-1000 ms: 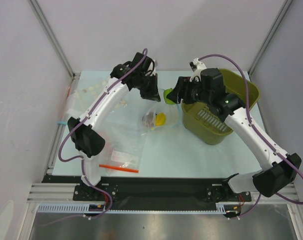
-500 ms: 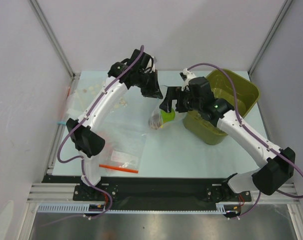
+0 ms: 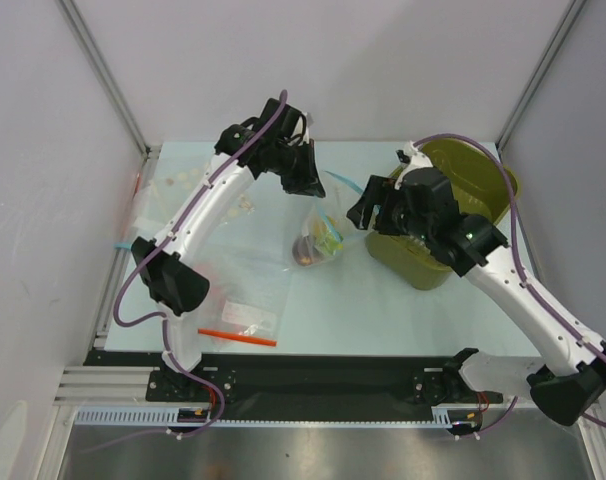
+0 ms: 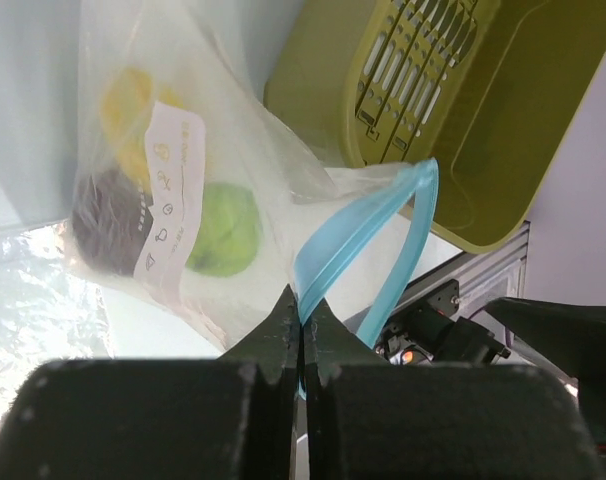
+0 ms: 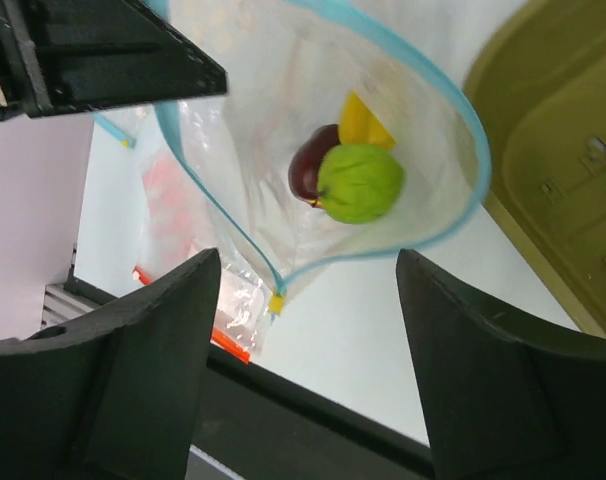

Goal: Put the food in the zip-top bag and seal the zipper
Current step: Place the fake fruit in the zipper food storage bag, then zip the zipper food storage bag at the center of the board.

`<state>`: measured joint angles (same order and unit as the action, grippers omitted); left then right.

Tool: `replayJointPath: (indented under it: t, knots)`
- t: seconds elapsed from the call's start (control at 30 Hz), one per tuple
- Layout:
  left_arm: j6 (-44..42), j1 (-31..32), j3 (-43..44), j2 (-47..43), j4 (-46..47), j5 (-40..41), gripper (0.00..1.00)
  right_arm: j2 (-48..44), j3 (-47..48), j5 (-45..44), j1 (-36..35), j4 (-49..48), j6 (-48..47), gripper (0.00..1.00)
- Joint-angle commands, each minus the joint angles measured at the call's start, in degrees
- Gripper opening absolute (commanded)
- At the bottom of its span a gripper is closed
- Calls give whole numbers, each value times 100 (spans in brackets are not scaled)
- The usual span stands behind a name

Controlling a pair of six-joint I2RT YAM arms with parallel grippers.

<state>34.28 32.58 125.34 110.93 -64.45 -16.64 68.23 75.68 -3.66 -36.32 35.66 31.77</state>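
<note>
Your left hand [image 4: 301,325] is pinched tight on the blue zipper [image 4: 358,218], hanging the bag [image 4: 243,120] just beside the basket [image 3: 423,255] — red fruit [image 5: 305,170], green fruit [image 5: 359,183] and yellow fruit [image 5: 361,118] inside. Your right hand [image 5: 303,300] is spread wide and empty, over the bag's mouth.

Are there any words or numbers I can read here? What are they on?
No words or numbers can be read.
White label on the zip-top bag: a row of small signs, too blurred to read.
Bag with the red-orange strip: reddish print, too small to read.
</note>
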Motion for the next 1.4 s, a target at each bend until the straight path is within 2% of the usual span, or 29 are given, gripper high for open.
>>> replayJointPath:
  t: [0.0,0.2,0.33,0.53,0.6,0.63,0.7,0.73,0.77,1.0,1.07,1.1,1.17,1.2,1.27,1.37]
  knots:
    - [-158,3,17,-415,116,108,0,-283,-219,-644,-42,477,444,74]
    - [-150,21,-325,-678,336,12,1,-187,-466,-777,-42,705,874,70]
    - [-124,47,-790,-1003,547,-32,0,41,-432,-697,-42,495,989,68]
    - [-9,135,-1503,-1504,854,-15,0,428,-247,-680,-34,337,945,59]
    - [8,187,-1687,-1610,977,-14,0,472,-194,-662,-34,363,866,44]
    - [60,188,-1749,-1627,1004,-49,0,481,-159,-645,-34,424,840,31]
    - [122,249,-1811,-1602,1022,-120,0,464,-19,-592,-34,590,805,17]
    - [131,284,-1794,-1558,987,-120,0,429,-1,-557,-42,609,787,5]
    - [123,397,-1741,-1514,960,-111,0,385,-9,-513,-42,609,778,0]
    - [254,1127,-1539,-1144,757,161,1,16,-167,-258,-42,776,892,0]
    - [324,1346,-1504,-1074,828,179,8,-81,-176,-319,-42,828,858,0]
    - [351,1409,-1460,-1030,863,188,19,-99,-168,-346,-34,881,849,0]
    - [325,1558,-1206,-934,776,275,32,-143,-176,-355,19,934,840,0]
    - [281,1576,-1118,-916,723,337,42,-160,-202,-346,37,978,857,0]
    - [219,1594,-1073,-1038,679,495,50,-204,-413,-224,142,934,910,0]
    - [140,1594,-1509,-1371,844,697,69,-283,-703,22,256,627,1067,0]
